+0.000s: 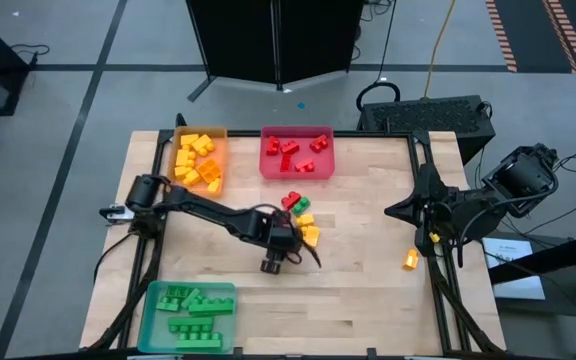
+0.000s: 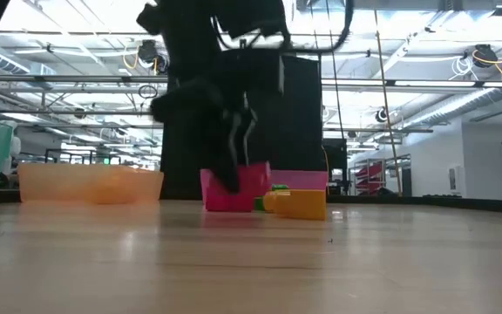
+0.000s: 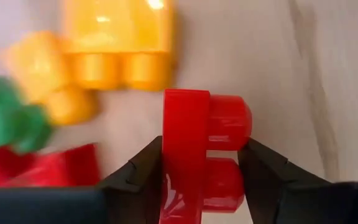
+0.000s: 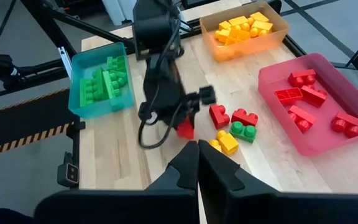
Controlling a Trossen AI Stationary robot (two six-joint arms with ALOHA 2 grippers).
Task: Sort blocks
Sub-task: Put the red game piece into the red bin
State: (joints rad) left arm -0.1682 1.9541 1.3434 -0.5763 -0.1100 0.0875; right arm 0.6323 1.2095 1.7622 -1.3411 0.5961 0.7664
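High view: the left gripper (image 1: 280,243) reaches to the middle of the wooden table (image 1: 368,280), beside a small loose cluster of blocks (image 1: 303,212) in red, green and yellow-orange. The left wrist view shows its two dark fingers (image 3: 143,169) clamped on either side of a red block (image 3: 199,155), studs turned sideways. Just beyond it lie a yellow block (image 3: 118,43), a smaller yellow one and a green block (image 3: 8,121), with more red at the edge. From the right wrist view the same red block (image 4: 185,129) shows at the tip of the left arm, close to the loose red, green and yellow pieces.

Three trays ring the work area: an orange tray (image 1: 200,160) with yellow blocks and a red tray (image 1: 297,153) with red ones along the far edge, and a teal tray (image 1: 190,312) of green blocks at the near left corner. One yellow block (image 1: 410,261) lies alone toward the right side. The right gripper (image 4: 197,163) hangs over the table's right edge, well apart from the cluster, its fingers pressed together and empty.
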